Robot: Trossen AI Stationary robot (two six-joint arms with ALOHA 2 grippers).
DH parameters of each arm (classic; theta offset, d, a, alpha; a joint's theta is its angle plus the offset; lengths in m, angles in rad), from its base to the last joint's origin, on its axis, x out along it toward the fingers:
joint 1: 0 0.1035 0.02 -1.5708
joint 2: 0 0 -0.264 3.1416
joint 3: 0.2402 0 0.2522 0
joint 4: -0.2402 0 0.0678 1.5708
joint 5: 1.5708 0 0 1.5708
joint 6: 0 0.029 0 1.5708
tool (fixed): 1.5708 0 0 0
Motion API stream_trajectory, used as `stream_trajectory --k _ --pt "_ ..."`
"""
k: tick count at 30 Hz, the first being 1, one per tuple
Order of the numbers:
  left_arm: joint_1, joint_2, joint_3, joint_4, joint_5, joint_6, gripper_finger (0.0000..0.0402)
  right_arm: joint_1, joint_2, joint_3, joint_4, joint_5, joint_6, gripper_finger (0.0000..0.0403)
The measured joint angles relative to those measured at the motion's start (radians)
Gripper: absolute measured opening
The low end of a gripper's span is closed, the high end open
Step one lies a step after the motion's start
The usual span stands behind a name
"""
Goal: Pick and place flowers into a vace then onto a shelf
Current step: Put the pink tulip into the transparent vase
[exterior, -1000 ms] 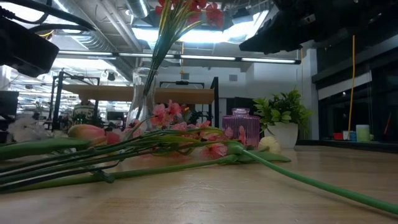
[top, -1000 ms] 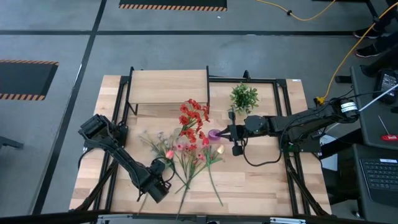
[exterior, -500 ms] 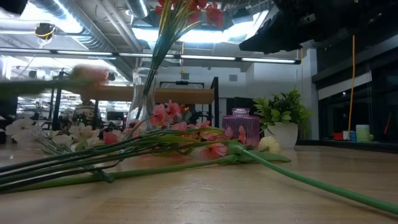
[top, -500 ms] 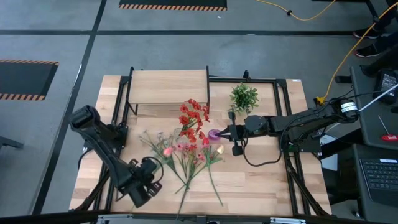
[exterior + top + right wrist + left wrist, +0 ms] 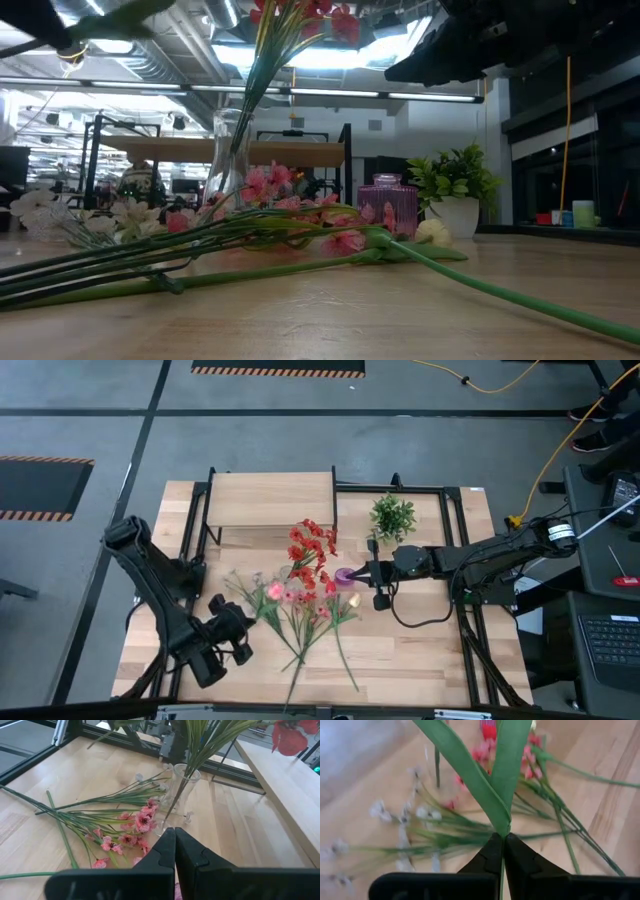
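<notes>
Flowers (image 5: 300,605) lie in a loose fan across the middle of the table (image 5: 420,650), stems running toward the near edge and pink heads pointing toward the far side. A clear glass vase (image 5: 176,795) stands upright among them, already holding a red blossom cluster (image 5: 311,545) on long green stems. Just right of it sits a small purple jar (image 5: 386,203), and farther right, toward the far edge, a bushy green plant (image 5: 392,516) in a white pot. The shelf (image 5: 270,498) stands at the far side, left of centre, with nothing on its board.

The left gripper (image 5: 501,849) is raised above the near left part of the table, its fingers pressed together on a green stem (image 5: 490,785) whose leaves fan out in front of the wrist camera. The right gripper (image 5: 175,851) hovers by the purple jar, right of the vase, its fingers closed against each other and holding nothing.
</notes>
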Motion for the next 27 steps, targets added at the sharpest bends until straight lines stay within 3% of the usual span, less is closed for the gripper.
stream_trajectory --k 16,27 --pt "-0.013 -0.006 0.0 -0.078 -0.157 0.056 0.0003 0.0 0.008 0.0 -0.002 0.0 -0.003 0.0003" --pt "0.009 -0.023 0.0 -0.006 -0.245 0.18 0.0002 -0.002 0.017 0.0 0.032 0.0 -0.057 0.0003"
